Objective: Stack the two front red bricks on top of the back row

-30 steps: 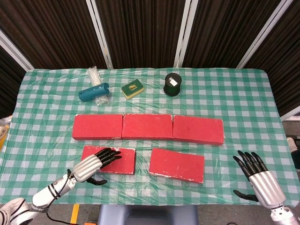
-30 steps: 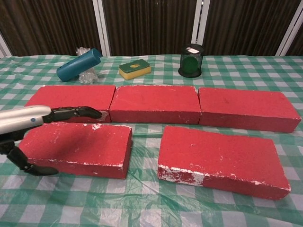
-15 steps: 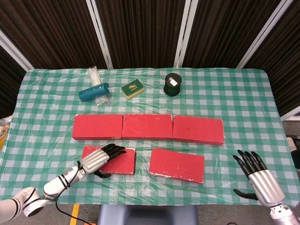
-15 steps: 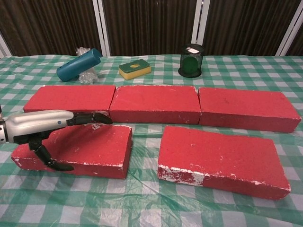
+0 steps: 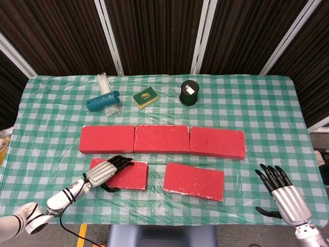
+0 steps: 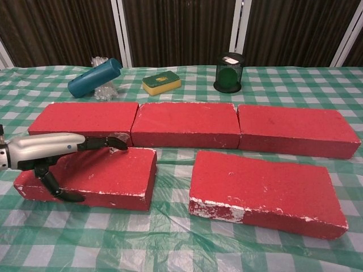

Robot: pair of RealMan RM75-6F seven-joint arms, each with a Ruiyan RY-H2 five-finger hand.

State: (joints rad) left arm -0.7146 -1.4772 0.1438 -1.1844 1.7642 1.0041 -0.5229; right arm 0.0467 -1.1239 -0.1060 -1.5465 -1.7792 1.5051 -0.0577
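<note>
Three red bricks form the back row: left point(image 5: 107, 139) point(image 6: 85, 119), middle point(image 5: 161, 138) point(image 6: 186, 123), right point(image 5: 217, 142) point(image 6: 295, 129). The front left brick point(image 5: 132, 176) point(image 6: 119, 173) lies just before the row. My left hand point(image 5: 105, 172) point(image 6: 51, 150) grips its left end, fingers flat across the top and thumb against the front face. The front right brick point(image 5: 194, 180) point(image 6: 264, 190) lies flat and untouched. My right hand point(image 5: 282, 193) hovers open near the table's front right corner, well clear of that brick, and shows only in the head view.
Behind the row stand a teal cylinder point(image 5: 103, 101) point(image 6: 95, 77) on clear plastic, a yellow-green sponge point(image 5: 146, 98) point(image 6: 161, 83) and a dark round jar point(image 5: 189, 92) point(image 6: 229, 72). The green checked cloth point(image 5: 267, 113) covers the table.
My left hand slid further onto the front left brick and its thumb closed against the front face. The brick shifted slightly toward the back row. The right hand stayed put.
</note>
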